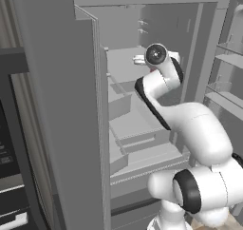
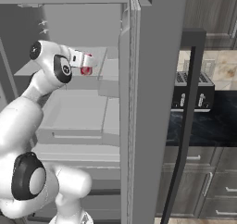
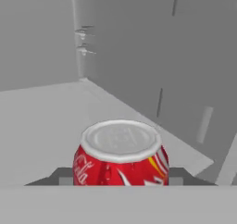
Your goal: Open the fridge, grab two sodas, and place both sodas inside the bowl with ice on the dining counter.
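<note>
Red soda can (image 3: pixel 120 156) stands upright on the open fridge's (image 2: pixel 139 102) shelf, gripper (image 3: pixel 120 177) clamped around it.

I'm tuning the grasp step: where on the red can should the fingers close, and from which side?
Grip the can across its round side wall, below the rim, coming in level from the fridge's open front. It stands upright on the shelf, so the wall gives two opposite faces. The gripper already straddles it; one of its fingers sits beside the wall.

The red can (image 3: pixel 120 160) bears white script lettering on its side, cut off at the edge and not fully legible; it resembles a cola logo.
</note>
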